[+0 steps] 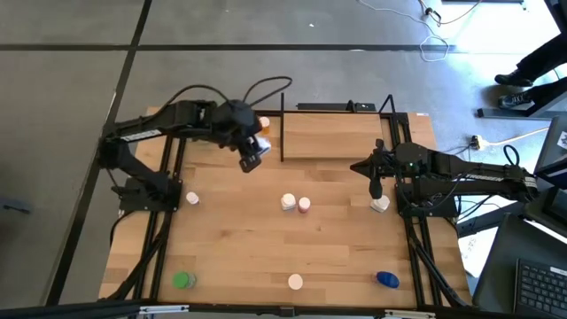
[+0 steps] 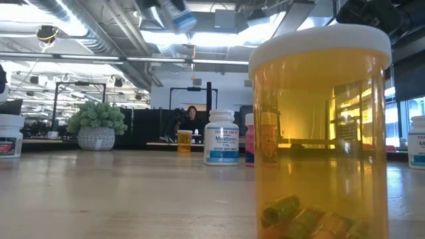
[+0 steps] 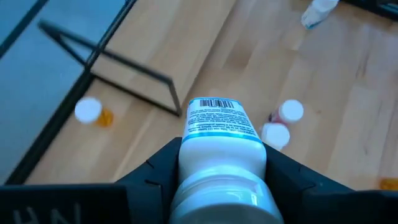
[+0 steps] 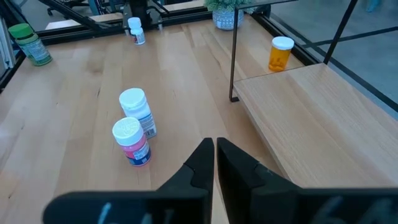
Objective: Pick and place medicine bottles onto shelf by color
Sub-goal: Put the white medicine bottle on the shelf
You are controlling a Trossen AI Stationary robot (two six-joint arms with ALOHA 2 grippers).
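Table (image 1: 248,257): light wood, planked, smooth matt finish; shelf (image 4: 311,118) same pale wood w/ thin black metal posts. Orange bottle (image 2: 319,133): translucent glossy plastic, white cap; white bottle (image 3: 221,149): glossy plastic, paper label w/ barcode.

We see a white bottle (image 3: 219,149) with a blue-banded label held in the air, clamped between dark fingers just beside the shelf's (image 1: 337,133) left corner. The shelf is a light wood board with thin black posts at the table's far edge. An orange bottle (image 4: 280,54) stands by its left end. A white bottle (image 1: 288,203) and a pink one (image 1: 304,206) stand together mid-table; green (image 1: 182,281), white (image 1: 295,283) and blue (image 1: 386,280) ones sit along the near edge.
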